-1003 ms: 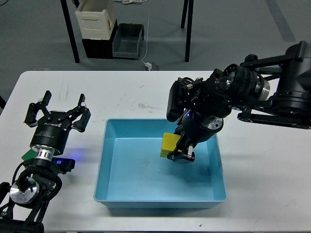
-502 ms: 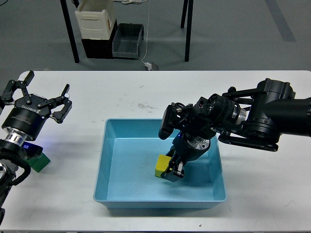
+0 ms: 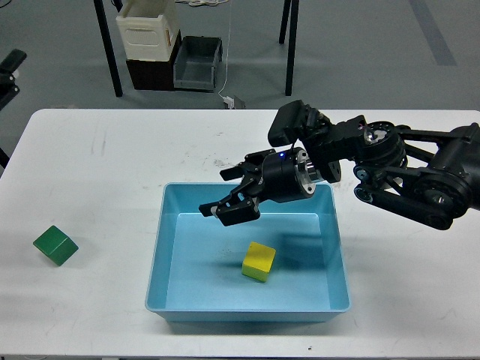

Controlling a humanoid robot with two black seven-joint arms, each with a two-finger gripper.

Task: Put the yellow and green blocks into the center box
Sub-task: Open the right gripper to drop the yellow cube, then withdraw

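A yellow block (image 3: 259, 261) lies on the floor of the light blue box (image 3: 160, 255) at the table's centre. A green block (image 3: 55, 245) sits on the white table at the far left, apart from the box. My right gripper (image 3: 223, 207) is open and empty, its fingers (image 3: 241, 211) spread, hovering above the box's back left part, up and left of the yellow block. My left arm is almost out of view; only a dark part (image 3: 9, 71) shows at the top left edge.
The white table (image 3: 112, 172) stretches around the box. Behind the table stand black table legs, a cream bin (image 3: 148, 30) and a grey bin (image 3: 197, 63) on the floor.
My right gripper let go of the yellow block in the box, opened and rose to the left. My left arm withdrew up and left out of view, uncovering the green block.
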